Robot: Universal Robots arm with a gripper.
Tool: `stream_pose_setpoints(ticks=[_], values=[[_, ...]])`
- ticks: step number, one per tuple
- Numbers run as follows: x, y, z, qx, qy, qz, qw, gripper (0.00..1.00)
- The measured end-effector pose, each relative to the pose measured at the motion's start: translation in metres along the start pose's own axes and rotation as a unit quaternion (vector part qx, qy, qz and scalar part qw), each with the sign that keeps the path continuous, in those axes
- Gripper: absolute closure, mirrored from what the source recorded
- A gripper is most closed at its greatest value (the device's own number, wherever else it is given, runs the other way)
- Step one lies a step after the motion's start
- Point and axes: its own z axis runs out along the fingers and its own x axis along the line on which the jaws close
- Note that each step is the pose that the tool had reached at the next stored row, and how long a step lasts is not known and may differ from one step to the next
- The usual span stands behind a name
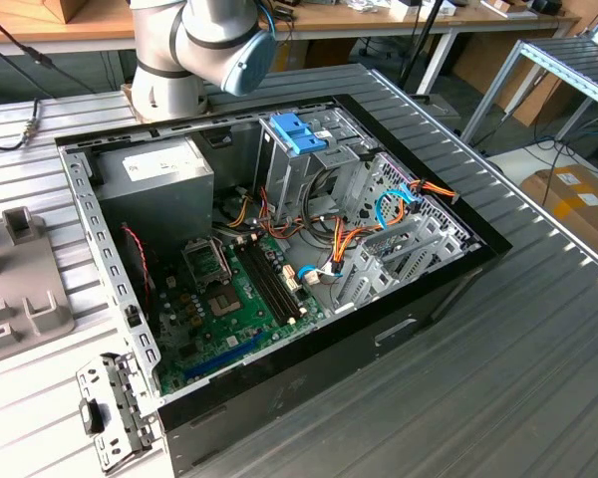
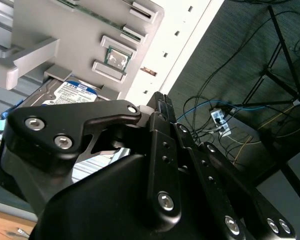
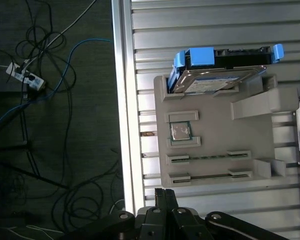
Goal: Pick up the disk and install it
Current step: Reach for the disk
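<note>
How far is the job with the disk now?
Nothing looks done yet: the disk lies in its grey holder, outside the open computer case. In hand: the gripper, shut and empty, hovers near the holder without touching the disk. Left: picking it up and installing it.

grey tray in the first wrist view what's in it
The tray holds the disk leaning in an end slot, a square chip and two thin sticks. The tray's wall covers the disk's lower edge.
</note>
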Motion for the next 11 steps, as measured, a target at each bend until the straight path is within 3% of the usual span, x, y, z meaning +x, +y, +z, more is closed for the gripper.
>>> stream_pose_setpoints(ticks=[11], values=[[0.0043,-0.0004,0.0013,0.0,0.0,0.0,1.0,0.89]])
